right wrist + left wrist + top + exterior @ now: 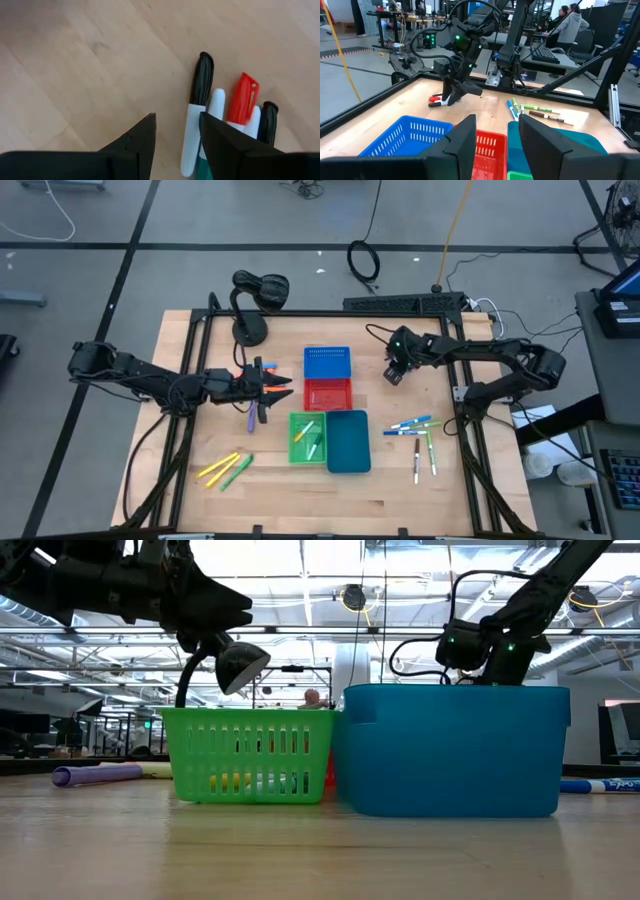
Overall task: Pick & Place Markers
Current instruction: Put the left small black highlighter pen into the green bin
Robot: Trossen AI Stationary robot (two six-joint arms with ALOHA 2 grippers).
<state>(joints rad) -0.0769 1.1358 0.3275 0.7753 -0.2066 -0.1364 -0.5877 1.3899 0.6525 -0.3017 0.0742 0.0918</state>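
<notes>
Several markers are still out on the wooden table [190,340], so by my reckoning the job is well short of done. Going left to right in the high view: a cluster of yellow and green highlighters [227,469] lies at about seven o'clock of the table, well clear of the bins. The left gripper [283,386] hangs at about nine o'clock of the red bin [328,393], its fingers [465,137] apart and empty in its wrist view. An orange marker [272,390] and a purple marker [254,415] lie just under and beside it.

The green bin [307,438] already holds a few yellow and green markers, which looks like the only sorting finished. The blue bin [327,363], the red bin and the teal bin [348,442] look empty from above.

The right gripper [393,372] hovers at three o'clock of the blue bin, fingers [137,137] spread with nothing between them, over a small bunch of white-bodied markers [220,120] with black and red caps. Another scatter of blue- and green-capped markers [418,442] lies at four o'clock, near the right frame rail [470,450].

Open board surrounds both outer clusters, while the four bins sit tightly together, leaving little slack.
</notes>
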